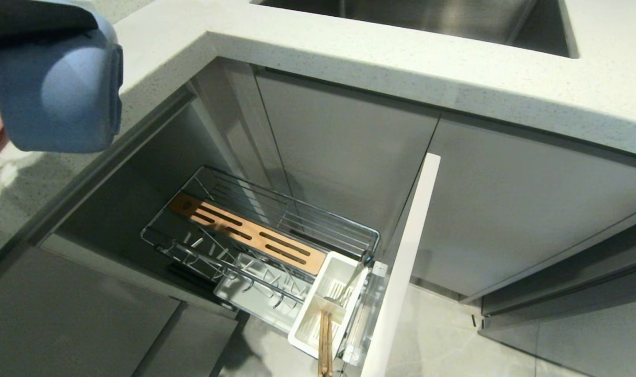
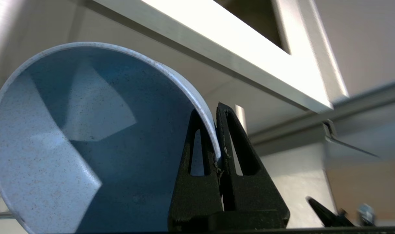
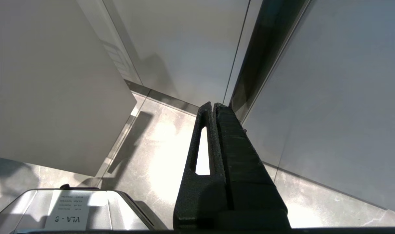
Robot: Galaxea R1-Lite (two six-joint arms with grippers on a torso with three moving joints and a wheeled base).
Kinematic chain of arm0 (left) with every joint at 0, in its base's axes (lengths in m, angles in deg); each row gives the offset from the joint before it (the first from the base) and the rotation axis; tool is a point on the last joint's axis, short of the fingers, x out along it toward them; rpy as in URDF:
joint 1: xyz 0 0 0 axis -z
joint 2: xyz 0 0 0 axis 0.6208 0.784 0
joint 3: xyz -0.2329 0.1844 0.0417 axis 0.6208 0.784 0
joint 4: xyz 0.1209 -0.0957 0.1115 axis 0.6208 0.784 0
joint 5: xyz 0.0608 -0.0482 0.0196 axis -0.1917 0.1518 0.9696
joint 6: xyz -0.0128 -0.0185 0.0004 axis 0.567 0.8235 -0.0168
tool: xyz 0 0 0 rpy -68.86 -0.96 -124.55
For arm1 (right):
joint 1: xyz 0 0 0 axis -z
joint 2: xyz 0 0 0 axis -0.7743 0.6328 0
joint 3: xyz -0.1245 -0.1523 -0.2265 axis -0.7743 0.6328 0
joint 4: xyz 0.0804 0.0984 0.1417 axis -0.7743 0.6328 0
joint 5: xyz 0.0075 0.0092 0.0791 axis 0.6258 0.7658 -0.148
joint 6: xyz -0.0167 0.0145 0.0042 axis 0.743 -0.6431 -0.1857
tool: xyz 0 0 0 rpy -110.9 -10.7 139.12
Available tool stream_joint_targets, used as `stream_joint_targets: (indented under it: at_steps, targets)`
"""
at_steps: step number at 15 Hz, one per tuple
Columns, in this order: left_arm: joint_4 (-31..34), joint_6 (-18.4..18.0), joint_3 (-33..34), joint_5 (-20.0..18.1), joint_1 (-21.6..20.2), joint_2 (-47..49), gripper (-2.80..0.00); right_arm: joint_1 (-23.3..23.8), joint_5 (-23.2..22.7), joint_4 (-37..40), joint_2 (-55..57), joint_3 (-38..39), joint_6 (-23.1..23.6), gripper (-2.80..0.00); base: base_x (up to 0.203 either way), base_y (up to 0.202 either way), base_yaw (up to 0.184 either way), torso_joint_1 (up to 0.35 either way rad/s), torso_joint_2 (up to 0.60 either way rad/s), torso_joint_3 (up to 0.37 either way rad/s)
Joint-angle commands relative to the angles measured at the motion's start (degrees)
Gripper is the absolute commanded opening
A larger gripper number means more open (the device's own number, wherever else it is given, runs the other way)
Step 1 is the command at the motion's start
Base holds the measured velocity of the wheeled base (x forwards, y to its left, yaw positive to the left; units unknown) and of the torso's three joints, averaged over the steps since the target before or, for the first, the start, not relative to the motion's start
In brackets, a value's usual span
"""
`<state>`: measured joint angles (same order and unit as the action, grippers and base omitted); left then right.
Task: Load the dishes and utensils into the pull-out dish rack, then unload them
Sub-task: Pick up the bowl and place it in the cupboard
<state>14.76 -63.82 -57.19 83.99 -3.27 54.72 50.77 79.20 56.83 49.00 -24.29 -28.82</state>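
The pale-blue bowl (image 1: 58, 99) hangs at the upper left of the head view, high above the countertop corner and tipped on its side. My left gripper (image 2: 213, 112) is shut on the bowl (image 2: 86, 136), one finger inside the rim and one outside. Below, the pull-out dish rack (image 1: 276, 235) stands drawn out of the cabinet, its wire prongs bare. Wooden chopsticks (image 1: 325, 343) and a silver fork (image 1: 349, 285) rest in its white cutlery cup (image 1: 328, 306). My right gripper (image 3: 213, 105) is shut and empty, parked low over the floor. The pink plate is partly in view at the far left edge of the head view.
A speckled white countertop (image 1: 401, 57) with a steel sink (image 1: 427, 18) overhangs the cabinet. The rack's pale door front (image 1: 406, 256) stands edge-on to the right of the cutlery cup. Grey cabinet doors (image 1: 506, 209) flank the opening. Part of my base (image 3: 70, 211) shows beside the right gripper.
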Motion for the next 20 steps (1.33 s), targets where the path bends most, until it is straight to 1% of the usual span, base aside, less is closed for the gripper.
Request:
stream_joint_targets:
  at_steps: [1,2,3,4,5,7,9,11,13,14,15,16,17,19,20]
  targets:
    - [-1.2,0.7,1.5,0.5,2.3,0.2,-2.8,0.0,0.0,0.0,0.0,0.0,0.0,-2.8,0.0,0.0,0.0,0.0,0.0,0.0]
    - [-2.4,1.8,2.7,1.0,2.4,0.5,-2.8,0.0,0.0,0.0,0.0,0.0,0.0,-2.8,0.0,0.0,0.0,0.0,0.0,0.0]
    - [-5.7,5.4,4.4,1.1,2.6,0.7,-2.8,0.0,0.0,0.0,0.0,0.0,0.0,-2.8,0.0,0.0,0.0,0.0,0.0,0.0]
    - [-8.4,7.9,5.4,1.4,3.2,1.3,-2.8,0.1,0.0,0.0,0.0,0.0,0.0,-2.8,0.0,0.0,0.0,0.0,0.0,0.0]
    - [-11.9,10.6,6.2,2.9,4.0,3.4,-2.8,0.0,0.0,0.0,0.0,0.0,0.0,-2.8,0.0,0.0,0.0,0.0,0.0,0.0]
    - [-16.8,13.7,7.4,9.7,6.3,7.3,-2.8,0.0,0.0,0.0,0.0,0.0,0.0,-2.8,0.0,0.0,0.0,0.0,0.0,0.0]
    - [-22.8,15.7,9.6,16.4,10.4,10.1,-2.8,0.0,0.0,0.0,0.0,0.0,0.0,-2.8,0.0,0.0,0.0,0.0,0.0,0.0]
    - [-33.1,18.1,15.0,20.4,13.8,11.4,-2.8,0.0,0.0,0.0,0.0,0.0,0.0,-2.8,0.0,0.0,0.0,0.0,0.0,0.0]
    - [-40.5,20.6,20.2,24.6,14.5,13.5,-2.8,0.0,0.0,0.0,0.0,0.0,0.0,-2.8,0.0,0.0,0.0,0.0,0.0,0.0]
    - [-42.6,22.6,22.6,27.1,14.5,15.0,-2.8,0.0,0.0,0.0,0.0,0.0,0.0,-2.8,0.0,0.0,0.0,0.0,0.0,0.0]
    - [-43.3,24.1,25.0,29.3,14.5,17.1,-2.8,0.0,0.0,0.0,0.0,0.0,0.0,-2.8,0.0,0.0,0.0,0.0,0.0,0.0]
    - [-43.6,25.5,26.4,30.5,14.3,19.1,-2.8,0.0,0.0,0.0,0.0,0.0,0.0,-2.8,0.0,0.0,0.0,0.0,0.0,0.0]
    - [-43.7,27.1,27.4,31.3,14.0,20.9,-2.8,0.0,0.0,0.0,0.0,0.0,0.0,-2.8,0.0,0.0,0.0,0.0,0.0,0.0]
    - [-43.9,28.6,28.2,32.0,13.0,23.8,-2.8,0.0,0.1,0.0,0.0,0.0,0.0,-2.8,0.0,0.0,0.0,0.0,0.0,0.0]
    - [-44.3,29.9,28.3,32.3,12.8,24.4,-2.8,0.0,0.0,0.0,0.0,0.0,0.0,-2.8,0.0,0.0,0.0,0.0,0.0,0.0]
